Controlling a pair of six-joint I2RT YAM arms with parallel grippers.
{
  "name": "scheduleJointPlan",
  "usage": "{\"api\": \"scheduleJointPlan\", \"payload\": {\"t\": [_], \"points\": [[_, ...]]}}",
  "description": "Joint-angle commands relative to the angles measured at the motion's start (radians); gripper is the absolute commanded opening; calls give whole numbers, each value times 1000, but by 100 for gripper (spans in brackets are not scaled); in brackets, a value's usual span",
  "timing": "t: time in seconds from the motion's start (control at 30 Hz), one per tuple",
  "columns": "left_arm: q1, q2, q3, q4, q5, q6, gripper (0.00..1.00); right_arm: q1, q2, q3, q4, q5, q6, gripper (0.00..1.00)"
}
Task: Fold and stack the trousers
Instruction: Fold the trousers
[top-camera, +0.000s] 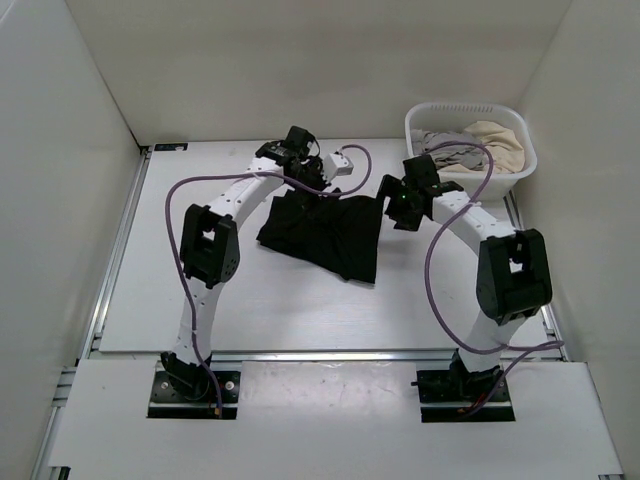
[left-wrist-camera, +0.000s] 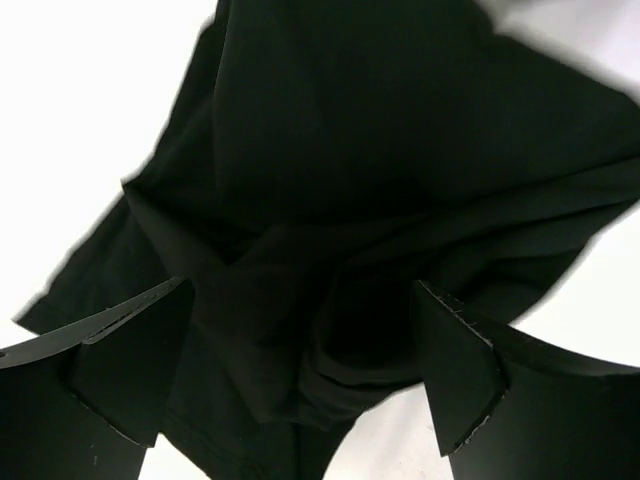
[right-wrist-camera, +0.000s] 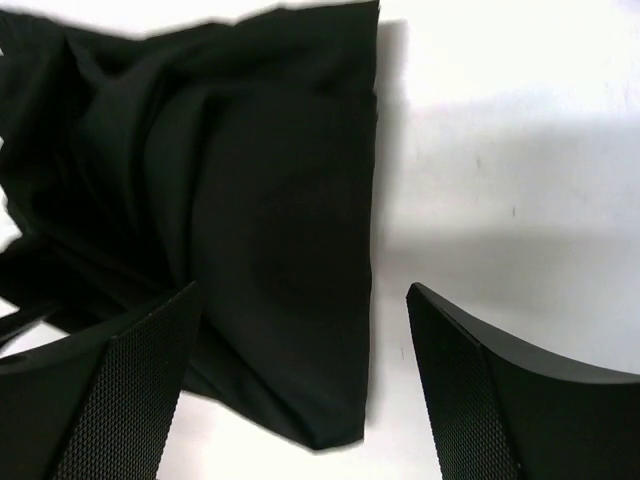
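The black trousers (top-camera: 325, 232) lie bunched and partly folded on the white table, between the two arms. My left gripper (top-camera: 300, 172) hangs over their far edge, open and empty; the left wrist view shows creased black cloth (left-wrist-camera: 380, 200) filling the space between the fingers (left-wrist-camera: 130, 360). My right gripper (top-camera: 398, 205) is just past the trousers' right edge, open and empty. The right wrist view shows the trousers' straight folded edge and corner (right-wrist-camera: 290, 300) between the fingers (right-wrist-camera: 480, 390), with bare table on the right.
A white laundry basket (top-camera: 520, 165) holding light-coloured clothes stands at the back right. White walls enclose the table on three sides. A metal rail (top-camera: 110, 260) runs along the table's left edge.
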Motion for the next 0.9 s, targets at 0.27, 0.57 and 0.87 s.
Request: {"api": "scheduleJointPlan", "payload": {"t": [0.27,0.57,0.87], "points": [[9,-109,-117,0,-41,-19,90,-28,209,-24,211,-199,78,88],[9,-216,-232,0,-28,-28,32,-19,289,-15,252,-209,134,74],[9,-404,-509,0,-51,7,33,-19,280,-26,243,-187,165,8]]}}
